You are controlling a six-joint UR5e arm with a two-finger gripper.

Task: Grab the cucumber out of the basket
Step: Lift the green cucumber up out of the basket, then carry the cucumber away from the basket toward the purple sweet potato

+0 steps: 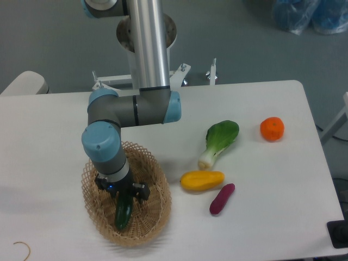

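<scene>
Basket (pixel 157 209) at table's 7 o'clock, cucumber (pixel 123 213) lying inside it. Gripper (pixel 123 194) down over cucumber's upper end; clamped or not, can't tell. Bok choy (pixel 220 141) at 3 o'clock from basket.

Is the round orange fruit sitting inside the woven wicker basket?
No, the round orange fruit sits on the white table far to the right, while the tan woven wicker basket holds only the dark green cucumber.
</scene>
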